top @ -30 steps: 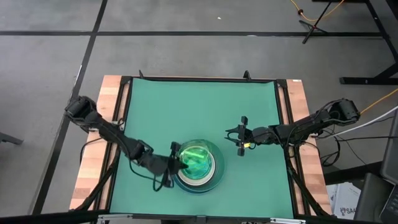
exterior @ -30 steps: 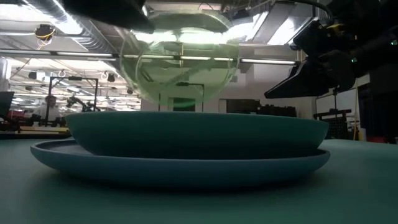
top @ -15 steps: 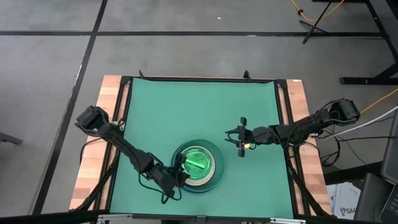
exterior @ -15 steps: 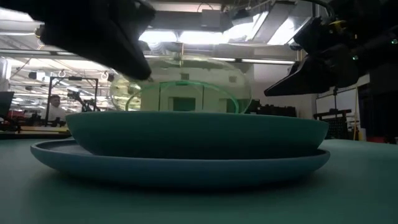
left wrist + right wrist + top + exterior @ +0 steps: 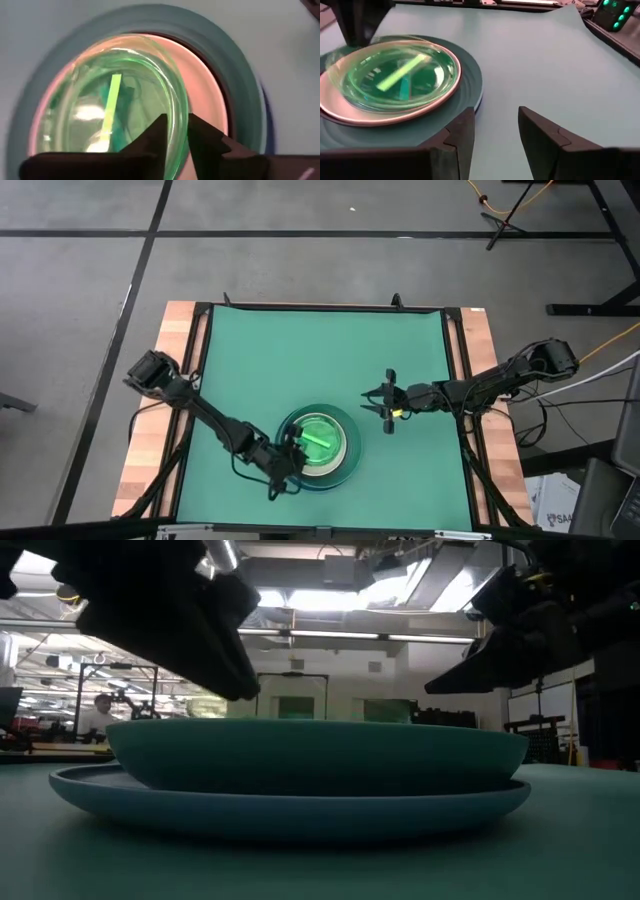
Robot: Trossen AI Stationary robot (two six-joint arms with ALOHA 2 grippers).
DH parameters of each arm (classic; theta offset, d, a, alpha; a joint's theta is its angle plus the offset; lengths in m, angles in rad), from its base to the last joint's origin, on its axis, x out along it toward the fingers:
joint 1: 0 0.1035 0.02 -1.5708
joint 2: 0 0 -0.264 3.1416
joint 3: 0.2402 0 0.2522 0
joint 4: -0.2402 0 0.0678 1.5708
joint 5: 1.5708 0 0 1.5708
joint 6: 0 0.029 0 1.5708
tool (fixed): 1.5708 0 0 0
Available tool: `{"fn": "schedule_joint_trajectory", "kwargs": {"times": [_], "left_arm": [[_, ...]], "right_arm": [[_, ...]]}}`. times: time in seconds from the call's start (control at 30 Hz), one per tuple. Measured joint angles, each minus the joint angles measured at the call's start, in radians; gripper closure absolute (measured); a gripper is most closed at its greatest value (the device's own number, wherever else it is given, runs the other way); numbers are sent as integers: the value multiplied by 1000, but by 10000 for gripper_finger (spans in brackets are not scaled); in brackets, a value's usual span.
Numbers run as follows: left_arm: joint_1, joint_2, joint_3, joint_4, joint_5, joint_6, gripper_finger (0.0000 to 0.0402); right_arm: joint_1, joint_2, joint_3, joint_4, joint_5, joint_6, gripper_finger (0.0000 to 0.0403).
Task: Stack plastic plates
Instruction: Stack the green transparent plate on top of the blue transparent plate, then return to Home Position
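A stack of plates stands near the table's near edge. The large light-blue plate (image 5: 290,810) is at the bottom and the teal-green plate (image 5: 320,755) lies on it. A white plate (image 5: 395,120) lies inside that, and the small translucent green plate (image 5: 320,442) is on top. My left gripper (image 5: 290,455) is at the stack's near-left side, opening at the green plate (image 5: 115,105). My right gripper (image 5: 388,402) is open over the bare mat, right of the stack (image 5: 470,75). No other plates are in view. My left gripper is letting go of the green plate's rim (image 5: 178,117) on its near-left side. One finger (image 5: 155,137) is inside the plate and the other (image 5: 202,137) outside. The fingers slant down from the table's left. The plate is sunk into the white plate, below the teal rim in the low view.
The green mat (image 5: 320,350) covers the table inside a dark frame (image 5: 455,360), with wooden edges (image 5: 150,450) at both sides. Open mat lies on the far side and to the right of the stack. A person (image 5: 100,710) shows in the room far behind.
My left gripper has moved down and toward the near edge, and is now opening at the green plate. The plate was tipped up above the stack. It has come down and levelled out, dropping inside the teal plate's rim.
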Motion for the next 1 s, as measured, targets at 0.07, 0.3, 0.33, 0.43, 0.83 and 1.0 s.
{"fn": "schedule_joint_trajectory", "kwargs": {"times": [0.07,0.3,0.33,0.43,0.83,1.0], "left_arm": [[13,-3,0,-7,57,-25,319],[12,-55,1,-62,168,-25,288],[7,-67,1,-81,168,-25,288],[4,-108,1,-118,168,-29,290],[65,-378,-64,-141,55,161,292],[187,-540,-218,-22,122,185,292]], "right_arm": [[0,0,0,0,-1,19,256],[0,0,24,-4,-16,52,241],[0,0,29,-5,-21,53,232],[0,0,48,-11,-32,69,198],[0,-1,109,-36,-5,33,156],[-1,-4,125,-38,50,-4,175]]}}
